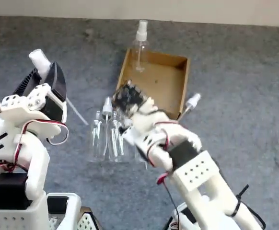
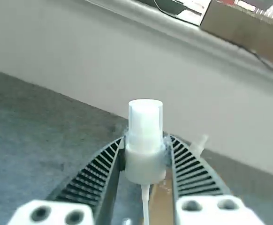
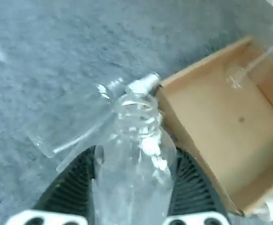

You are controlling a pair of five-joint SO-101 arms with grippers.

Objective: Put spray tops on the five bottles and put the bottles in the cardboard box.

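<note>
Clenches the left gripper (image 2: 146, 152) on a white spray top (image 2: 145, 122), pinched at the collar between both fingers. Carries that top with its long axis in line with the fingers, cap pointing away from the wrist, dip tube (image 1: 76, 111) trailing back. Reveals in the high view the tube slanting down toward the middle of the grey carpet (image 1: 235, 57), with the top raised at the left side; gives in the left wrist view just the tube's first stretch below the collar. Closes the right gripper (image 3: 135, 157) round a clear open bottle (image 3: 135, 197), long axis along the fingers, bare neck pointing away from the wrist toward a corner of the cardboard box (image 3: 207, 117). Confirms the uncapped mouth in the right wrist view; covers that spot with the arm's bulk in the high view. Places a capped bottle (image 3: 75, 126) lying just beyond the neck, beside the box. Records in the high view grouped bottles (image 1: 106, 136) just off the near left corner of the box, a far bottle (image 1: 140, 50) at the box's far wall, upright or leaning not determinable, and another sprayer (image 1: 193, 100) at its right wall.
</note>
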